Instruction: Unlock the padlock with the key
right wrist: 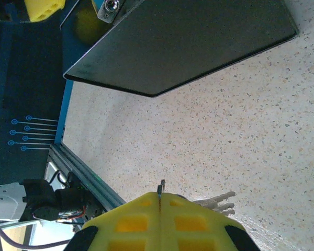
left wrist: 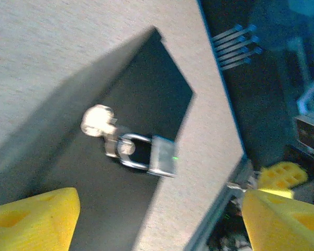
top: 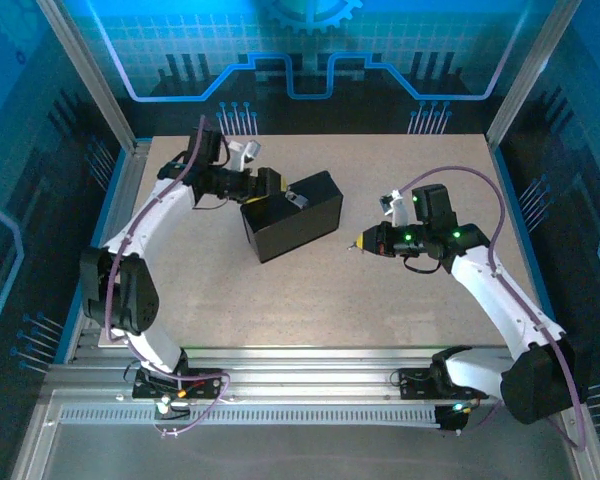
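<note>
Top external view puts the black rectangular box [top: 292, 215] at the middle of the speckled bench [top: 410, 310], with the tiny silver metal padlock [top: 296, 198] hooked through a clasp on the box's 11 o'clock side. The left gripper [top: 270, 185] hovers there, its yellow fingers [left wrist: 34, 217] spread wide, probably to steady the lock. At 3 o'clock from the box, the right gripper [right wrist: 160, 197] is pinched tight on the thin metal key [right wrist: 160, 187], blade leading toward the box, spare keys [right wrist: 214, 201] dangling.
</note>
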